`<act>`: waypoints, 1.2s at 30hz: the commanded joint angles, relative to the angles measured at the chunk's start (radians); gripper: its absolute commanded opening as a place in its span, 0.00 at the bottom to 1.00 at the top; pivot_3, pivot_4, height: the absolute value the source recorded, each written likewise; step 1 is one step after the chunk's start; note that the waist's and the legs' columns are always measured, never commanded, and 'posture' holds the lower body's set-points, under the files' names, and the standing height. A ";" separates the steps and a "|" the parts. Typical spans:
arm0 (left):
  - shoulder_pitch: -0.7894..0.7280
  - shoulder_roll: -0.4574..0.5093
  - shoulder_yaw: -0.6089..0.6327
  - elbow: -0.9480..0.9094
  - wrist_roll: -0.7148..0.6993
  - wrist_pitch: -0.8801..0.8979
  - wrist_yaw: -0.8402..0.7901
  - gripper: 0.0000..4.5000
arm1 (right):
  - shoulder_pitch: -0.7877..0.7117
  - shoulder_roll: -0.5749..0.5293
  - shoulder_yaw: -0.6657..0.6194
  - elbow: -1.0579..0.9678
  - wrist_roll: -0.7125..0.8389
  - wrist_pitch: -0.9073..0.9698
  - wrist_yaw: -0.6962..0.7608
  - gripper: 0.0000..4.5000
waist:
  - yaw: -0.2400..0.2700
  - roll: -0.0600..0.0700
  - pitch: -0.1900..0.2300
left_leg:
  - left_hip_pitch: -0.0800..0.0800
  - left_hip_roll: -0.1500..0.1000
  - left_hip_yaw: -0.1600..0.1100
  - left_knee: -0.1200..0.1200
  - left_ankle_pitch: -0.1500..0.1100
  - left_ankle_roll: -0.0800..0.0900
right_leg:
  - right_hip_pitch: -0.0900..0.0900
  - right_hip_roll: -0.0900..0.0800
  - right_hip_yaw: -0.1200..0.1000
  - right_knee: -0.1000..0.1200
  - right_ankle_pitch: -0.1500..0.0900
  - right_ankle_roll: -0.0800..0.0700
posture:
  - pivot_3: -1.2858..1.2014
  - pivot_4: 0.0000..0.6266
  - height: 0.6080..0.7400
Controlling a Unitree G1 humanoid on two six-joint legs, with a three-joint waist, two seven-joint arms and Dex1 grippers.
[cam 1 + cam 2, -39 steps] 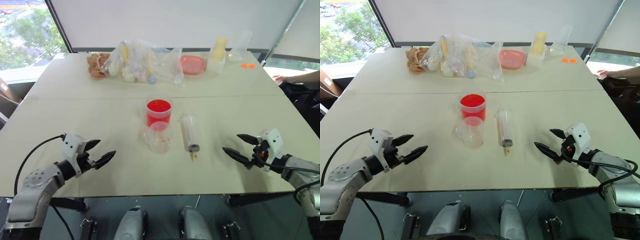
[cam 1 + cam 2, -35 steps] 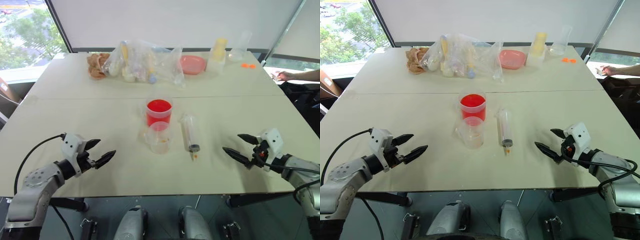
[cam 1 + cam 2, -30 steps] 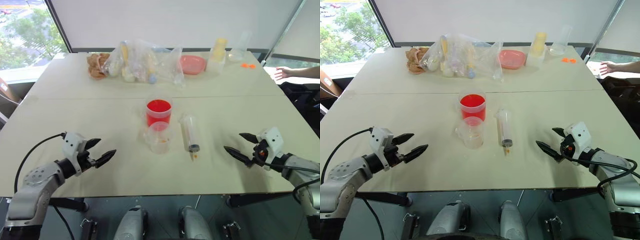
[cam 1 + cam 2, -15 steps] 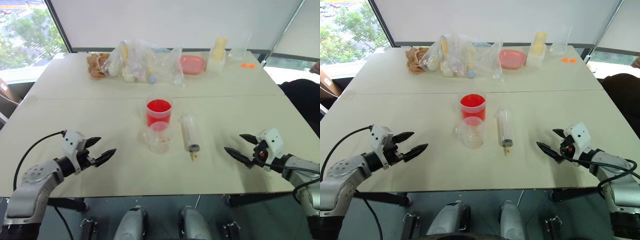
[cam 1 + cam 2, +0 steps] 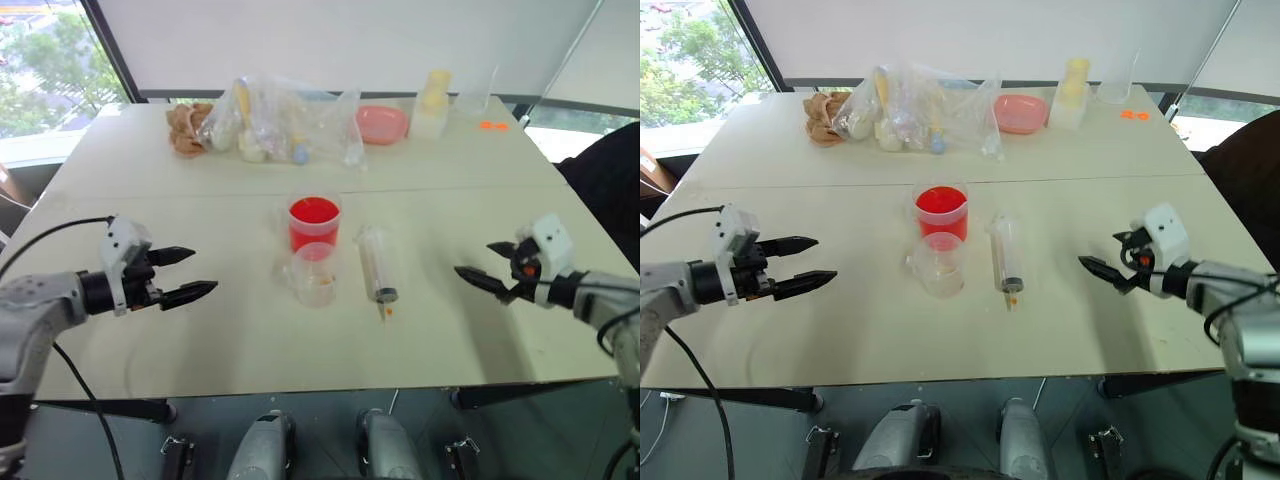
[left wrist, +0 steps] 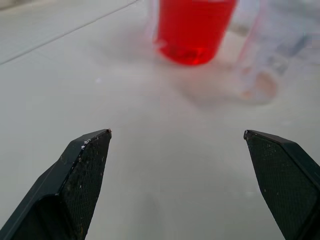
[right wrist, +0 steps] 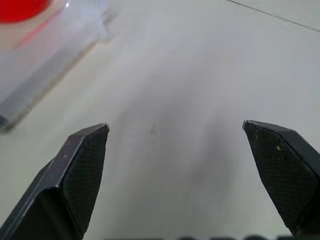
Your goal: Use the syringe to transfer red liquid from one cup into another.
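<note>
The table (image 5: 120, 160) is made of 2 cream panels joined by a seam that runs across it just behind the taller cup (image 5: 314, 223).

**Task items.** The taller cup stands near the table's centre and holds the red liquid (image 5: 314, 211). The shorter cup (image 5: 315, 274) stands directly in front of it, touching or nearly touching; contact cannot be confirmed. The syringe (image 5: 377, 264) lies flat just to the right of both cups, its orange tip pointing toward the near edge, its barrel roughly parallel to the row of cups.

**Grippers.** The left gripper (image 5: 183, 274) is above the left part of the table, fingers spread wide and empty, pointing right toward the cups. The right gripper (image 5: 483, 266) is above the right part, fingers also spread wide and empty, pointing left toward the syringe. Both are well apart from the task items.

**Open room.** Bare tabletop lies between each gripper and the central group, and between that group and the near edge.

**Far edge.** A clear plastic bag (image 5: 290, 120) of items, a pink bowl (image 5: 382, 124) and a tall clear tumbler (image 5: 473, 95) stand along the back, well apart from the cups.
</note>
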 commanded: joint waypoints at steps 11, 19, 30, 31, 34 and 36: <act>-0.235 0.067 -0.144 0.016 -0.005 0.044 -0.170 0.99 | -0.897 0.181 0.375 0.448 0.188 0.748 -0.044 1.00 | -0.014 0.001 0.010 | -0.002 -0.001 0.001 -0.001 0.000 0.000 | -0.001 0.000 0.000 0.000 0.001 0.000 | 0.52 0.24 1.00; -0.179 0.063 -0.101 -0.015 -0.012 0.045 -0.166 0.99 | -1.019 0.288 0.504 0.639 0.121 0.746 -0.069 1.00 | -0.019 0.000 0.011 | -0.005 -0.002 0.003 -0.001 -0.001 0.002 | -0.004 0.000 0.000 0.000 0.003 0.004 | 0.52 0.24 1.00; -0.104 0.071 -0.038 -0.038 -0.009 0.033 -0.149 0.99 | -1.015 0.432 0.609 0.832 -0.002 0.621 -0.053 1.00 | -0.022 0.000 0.011 | -0.003 -0.002 0.010 0.000 -0.001 0.001 | -0.007 0.001 0.000 0.006 0.003 0.005 | 0.52 0.24 1.00; -0.096 0.068 -0.036 -0.042 -0.009 0.030 -0.145 0.99 | -1.016 0.453 0.609 0.864 -0.019 0.599 -0.056 1.00 | -0.023 0.000 0.011 | -0.003 -0.002 0.010 0.000 -0.001 0.001 | -0.007 0.001 0.000 0.006 0.003 0.005 | 0.52 0.24 1.00; -0.078 0.058 -0.031 -0.056 -0.009 0.025 -0.128 0.99 | -1.009 0.502 0.632 0.950 -0.087 0.526 -0.064 1.00 | -0.024 -0.001 0.010 | -0.002 -0.002 0.011 0.000 -0.001 0.001 | -0.008 0.001 0.000 0.012 0.003 0.005 | 0.52 0.24 1.00; -0.072 0.053 -0.024 -0.063 -0.014 0.026 -0.116 1.00 | -0.994 0.520 0.656 0.976 -0.123 0.501 -0.053 0.95 | -0.026 -0.004 0.009 | 0.000 -0.002 0.011 0.001 -0.001 0.001 | -0.007 0.001 0.001 0.014 0.003 0.005 | 0.52 0.24 1.00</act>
